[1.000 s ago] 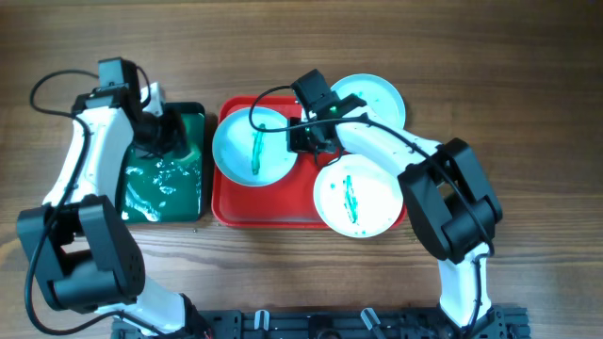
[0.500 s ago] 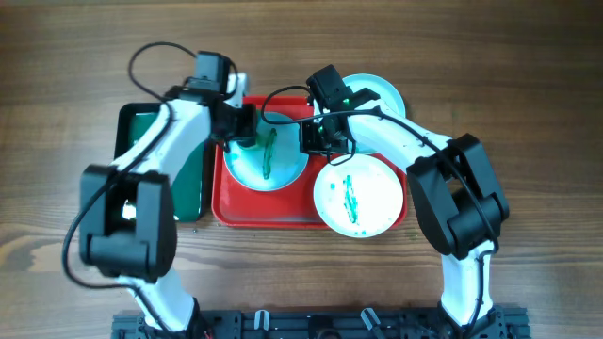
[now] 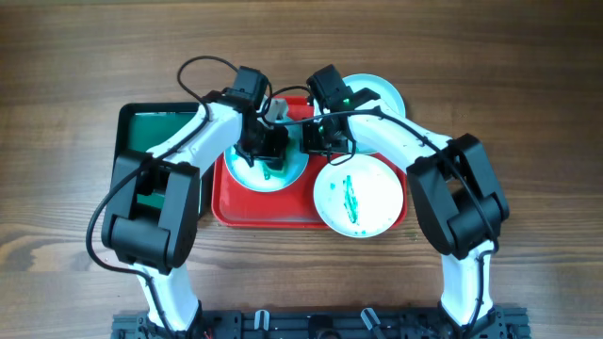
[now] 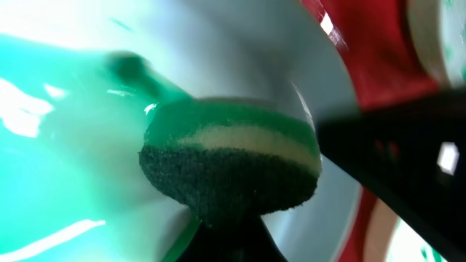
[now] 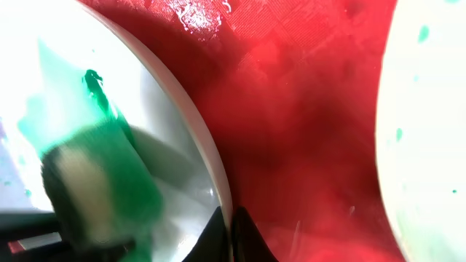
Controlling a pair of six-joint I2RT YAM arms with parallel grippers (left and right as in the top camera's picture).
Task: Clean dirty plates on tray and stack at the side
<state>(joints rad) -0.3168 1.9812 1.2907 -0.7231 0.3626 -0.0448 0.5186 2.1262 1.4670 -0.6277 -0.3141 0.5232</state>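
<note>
Your wooden table (image 3: 75, 56) carries the red tray (image 3: 264, 212), its long axis running left to right. Just to its left sits the dark green tray (image 3: 141, 132), lying long front to back.

You have three dirty plates. The left plate (image 3: 247, 174) lies flat on the left half of the red tray, smeared wet green and largely hidden under both arms. The front plate (image 3: 363, 198) overhangs the tray's front right corner, and its green streak runs roughly front to back, slightly tilted. The back plate (image 3: 382, 92) sits at the back right corner, partly off the tray.

Your left gripper (image 3: 267, 143) is clamped on a sponge (image 4: 233, 156) with green, pale and dark layers, the green face pressed onto the left plate. Your right gripper (image 5: 227, 231) has its fingers pinched together at that plate's right rim.
</note>
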